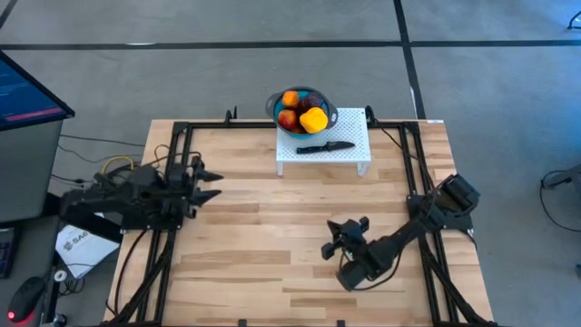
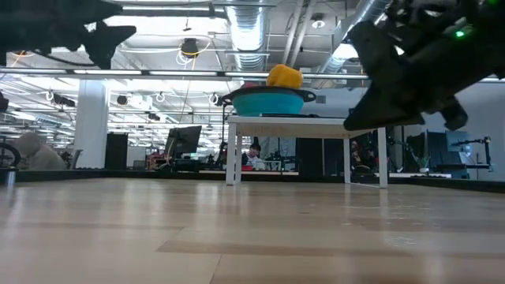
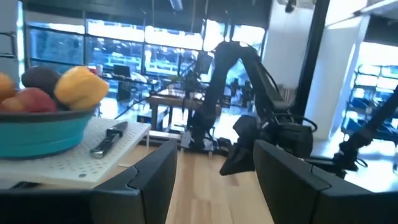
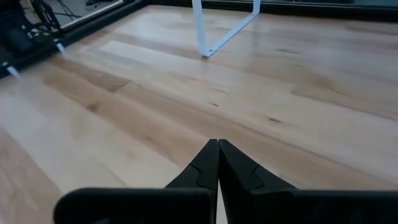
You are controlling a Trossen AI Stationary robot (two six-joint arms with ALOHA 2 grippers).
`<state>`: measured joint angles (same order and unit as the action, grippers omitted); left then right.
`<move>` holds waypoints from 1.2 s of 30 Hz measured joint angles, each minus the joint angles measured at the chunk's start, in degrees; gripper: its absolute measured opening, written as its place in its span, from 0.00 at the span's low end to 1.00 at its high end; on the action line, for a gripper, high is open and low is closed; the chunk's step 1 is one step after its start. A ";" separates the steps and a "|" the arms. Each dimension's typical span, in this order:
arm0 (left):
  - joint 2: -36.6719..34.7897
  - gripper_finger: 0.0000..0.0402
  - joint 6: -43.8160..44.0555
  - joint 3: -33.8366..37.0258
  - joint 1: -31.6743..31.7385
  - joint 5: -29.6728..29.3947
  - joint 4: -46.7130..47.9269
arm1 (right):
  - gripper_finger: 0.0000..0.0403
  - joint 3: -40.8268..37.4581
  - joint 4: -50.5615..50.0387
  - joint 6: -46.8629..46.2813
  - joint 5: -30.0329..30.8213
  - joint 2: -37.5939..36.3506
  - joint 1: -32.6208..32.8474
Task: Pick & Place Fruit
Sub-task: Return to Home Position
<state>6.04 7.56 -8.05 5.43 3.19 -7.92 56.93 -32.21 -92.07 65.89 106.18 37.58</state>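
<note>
Several toy fruits (image 1: 301,111) lie heaped in the round blue bowl (image 1: 329,114): a blocky yellow one (image 3: 81,87), a red one (image 3: 30,101), a dark purple one (image 3: 40,77) and an orange one (image 1: 290,98). The bowl stands on a white perforated stand (image 1: 349,132) at the table's far edge. My left gripper (image 1: 211,183) hovers open at the table's left side, its fingers (image 3: 155,180) level and empty. My right gripper (image 1: 334,236) is shut and empty, a little above the bare wood (image 4: 217,158) right of centre, slanting down.
A slim black knife (image 1: 325,145) lies on the stand in front of the bowl. The stand's white legs (image 4: 227,28) reach down to the wooden tabletop (image 1: 272,227). A black frame (image 1: 177,136) runs along the table's edges. Bare wood lies between the two grippers.
</note>
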 joint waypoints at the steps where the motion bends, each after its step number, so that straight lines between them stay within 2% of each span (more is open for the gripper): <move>1: -1.36 0.51 0.31 0.84 0.65 0.18 0.00 | 0.00 0.00 0.58 0.58 0.00 0.00 -0.46; 9: -6.08 0.51 1.61 7.37 0.54 -0.30 -0.02 | 0.00 0.00 3.09 1.18 -0.81 0.01 -3.03; 15: -5.70 0.47 -1.13 7.69 0.41 -1.30 0.44 | 0.00 0.00 3.11 1.17 -3.06 0.01 -4.02; 18: -5.72 0.37 -1.98 7.69 0.41 -1.32 0.67 | 0.00 0.00 3.13 1.15 -3.06 0.01 -4.57; 23: -5.70 0.09 -2.83 7.69 0.41 -1.26 4.60 | 0.00 0.00 3.31 1.13 -3.06 0.00 -5.50; 25: -5.68 0.03 -2.84 7.69 0.41 -0.52 5.63 | 0.00 0.00 4.15 2.14 -3.71 0.01 -5.70; 30: -5.68 0.01 -4.14 7.69 0.41 -0.24 6.01 | 0.00 -0.04 4.78 14.41 -10.74 -2.04 -5.88; 36: -5.68 0.01 -4.29 7.69 0.41 -0.24 6.05 | 0.00 -1.46 5.51 33.13 -19.04 -11.23 -5.83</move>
<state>0.36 3.27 -0.36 5.85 2.96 -1.87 55.47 -26.71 -58.94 46.85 94.95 31.75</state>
